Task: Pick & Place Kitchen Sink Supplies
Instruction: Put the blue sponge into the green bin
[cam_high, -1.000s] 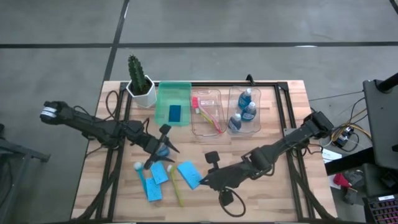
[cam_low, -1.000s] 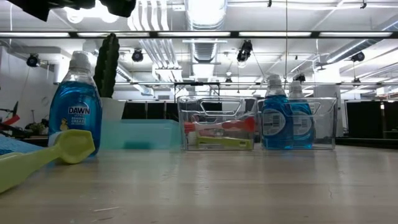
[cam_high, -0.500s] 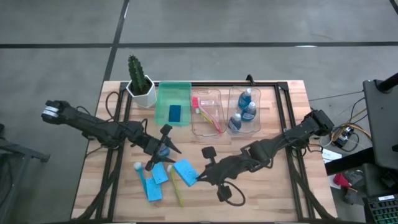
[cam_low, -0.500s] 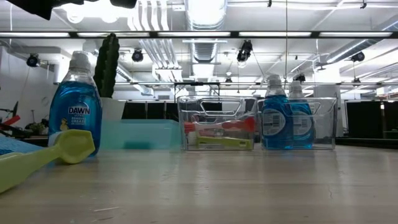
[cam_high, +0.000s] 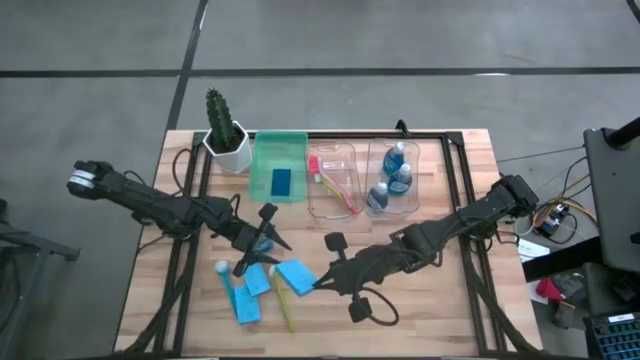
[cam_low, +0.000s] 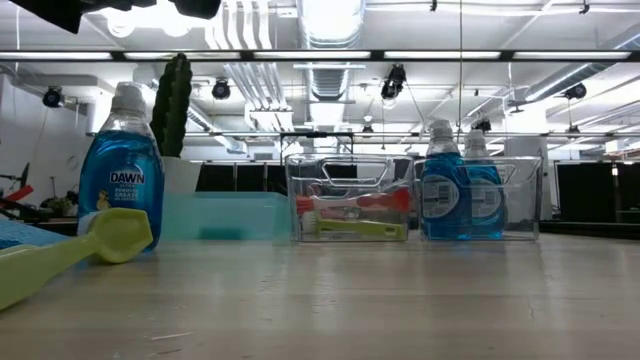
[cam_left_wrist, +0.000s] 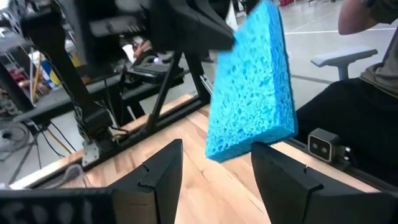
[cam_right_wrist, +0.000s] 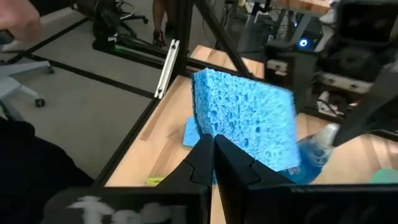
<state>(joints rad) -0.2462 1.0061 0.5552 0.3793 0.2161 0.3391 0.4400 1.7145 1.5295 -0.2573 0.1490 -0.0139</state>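
Blue sponge (cam_high: 297, 276) is pinched at one edge in the right gripper (cam_high: 318, 284), fingers clamped tight on it, lifted clear of the worktop (cam_high: 440, 310) and tilted. Left gripper (cam_high: 262, 238) hovers just beside it over a bottle (cam_low: 119, 180), fingers part-open, holding nothing. Green bin (cam_high: 277, 170) lies up-table from the sponge; right arm carries the sponge.

The sponge (cam_right_wrist: 245, 127) is porous, rough blue foam, pitted all over. The worktop (cam_high: 470, 290) is pale, matt wood with visible grain. The bottle (cam_low: 120, 185) is glossy clear plastic with a paper-like label. The bins (cam_high: 393, 180) beside the cactus (cam_high: 222, 120) are smooth, shiny plastic. The end effector fingers (cam_left_wrist: 161, 177) look matt black.
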